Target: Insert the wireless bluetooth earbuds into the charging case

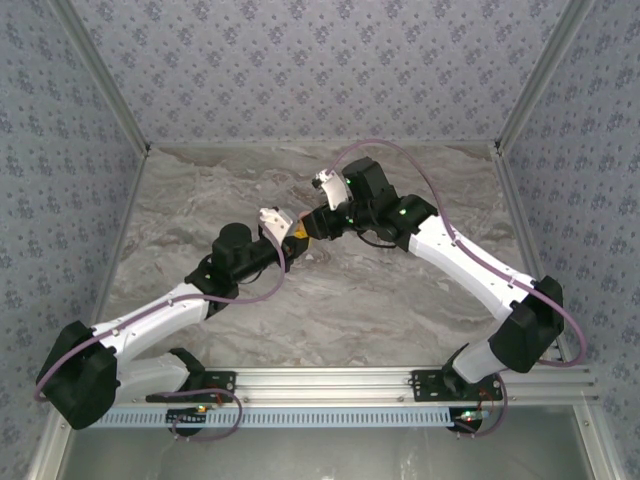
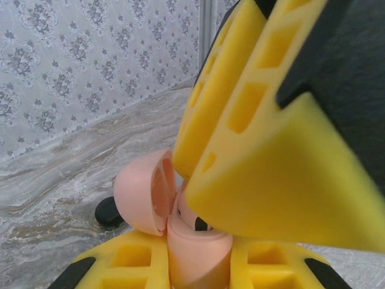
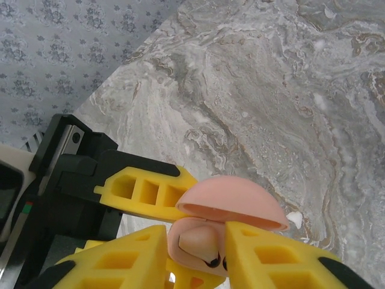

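The pale pink charging case point(image 2: 198, 253) stands upright between the yellow fingers of my left gripper point(image 2: 198, 268), which is shut on its body. Its domed lid point(image 3: 231, 201) is swung open. One pale pink earbud point(image 3: 201, 241) with a dark tip lies in the case's well. My right gripper point(image 3: 195, 256) hangs just over the case with its yellow fingers point(image 3: 271, 259) apart on either side of the earbud; the left one is clear of it. In the top view the two grippers meet at mid-table, the left gripper point(image 1: 297, 233) under the right gripper point(image 1: 318, 224).
A small black round thing point(image 2: 108, 212) lies on the marble table point(image 3: 271, 90) just behind the case. A tiny white fleck point(image 3: 295, 218) sits on the table near the lid. Patterned walls point(image 1: 320, 60) close in the back and both sides.
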Tool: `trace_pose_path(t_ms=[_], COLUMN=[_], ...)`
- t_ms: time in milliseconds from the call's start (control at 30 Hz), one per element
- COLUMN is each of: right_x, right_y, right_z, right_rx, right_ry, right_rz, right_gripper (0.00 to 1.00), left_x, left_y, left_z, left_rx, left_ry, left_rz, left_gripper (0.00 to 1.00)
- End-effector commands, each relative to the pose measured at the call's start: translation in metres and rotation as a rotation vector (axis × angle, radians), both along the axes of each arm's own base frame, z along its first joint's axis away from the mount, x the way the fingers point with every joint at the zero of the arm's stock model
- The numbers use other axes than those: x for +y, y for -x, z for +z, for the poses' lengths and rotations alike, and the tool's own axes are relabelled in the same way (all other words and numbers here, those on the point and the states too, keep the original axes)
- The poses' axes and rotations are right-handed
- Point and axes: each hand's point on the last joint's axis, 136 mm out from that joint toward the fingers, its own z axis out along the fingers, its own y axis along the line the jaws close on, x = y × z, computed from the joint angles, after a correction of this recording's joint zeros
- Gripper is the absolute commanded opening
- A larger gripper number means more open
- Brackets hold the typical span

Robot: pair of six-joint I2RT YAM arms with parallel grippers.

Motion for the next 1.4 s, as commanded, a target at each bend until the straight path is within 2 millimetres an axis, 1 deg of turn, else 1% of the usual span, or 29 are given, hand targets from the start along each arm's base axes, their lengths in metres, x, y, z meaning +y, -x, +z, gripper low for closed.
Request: trace_pose_path(t_ms=[0, 67, 167, 267, 400, 500, 567, 633, 733, 867, 1000, 1067, 1167, 1367], right_x=[-0.001, -0.008, -0.024, -0.04, -0.054, -0.064, -0.068, -0.07, -0.068, -0.058, -0.052, -0.049, -0.042, -0.039], right_y=[0.001, -0.002, -0.01, -0.016, -0.02, -0.025, -0.028, -0.029, -0.027, -0.02, -0.015, -0.011, -0.003, 0.008], right_z=[0.015, 0.023, 0.029, 0.03, 0.023, 0.012, 0.007, 0.003, -0.003, -0.009, -0.013, -0.012, -0.005, 0.009], right_rx=[-0.019, -0.05, -0.075, -0.055, -0.014, 0.036, 0.074, 0.099, 0.142, 0.196, 0.218, 0.225, 0.219, 0.189], right_ry=[-0.018, -0.025, -0.036, -0.06, -0.069, -0.056, -0.072, -0.084, -0.098, -0.122, -0.131, -0.144, -0.177, -0.227], right_rz=[-0.01, -0.051, -0.125, -0.155, -0.145, -0.145, -0.124, -0.107, -0.053, 0.026, 0.069, 0.094, 0.145, 0.202], right_gripper=[0.35, 0.4, 0.43, 0.43, 0.4, 0.33, 0.23, 0.17, 0.1, 0.08, 0.08, 0.08, 0.08, 0.08], left_x=[0.002, 0.003, 0.002, 0.0, -0.008, -0.015, -0.021, -0.026, -0.03, -0.032, -0.034, -0.036, -0.037, -0.038], left_y=[-0.003, -0.004, -0.001, 0.004, 0.014, 0.025, 0.034, 0.04, 0.048, 0.052, 0.053, 0.053, 0.051, 0.05], left_z=[0.023, 0.02, 0.02, 0.022, 0.029, 0.037, 0.044, 0.05, 0.058, 0.063, 0.063, 0.062, 0.06, 0.056], left_rx=[-0.052, -0.047, -0.047, -0.054, -0.07, -0.087, -0.1, -0.105, -0.114, -0.122, -0.118, -0.112, -0.104, -0.09], left_ry=[0.056, 0.047, 0.044, 0.047, 0.062, 0.084, 0.098, 0.108, 0.124, 0.137, 0.139, 0.139, 0.137, 0.133], left_rz=[0.027, 0.034, 0.018, -0.011, -0.085, -0.165, -0.229, -0.275, -0.332, -0.365, -0.381, -0.384, -0.383, -0.384], left_gripper=[0.08, 0.09, 0.08, 0.09, 0.09, 0.08, 0.08, 0.08, 0.08, 0.08, 0.08, 0.08, 0.08, 0.08])
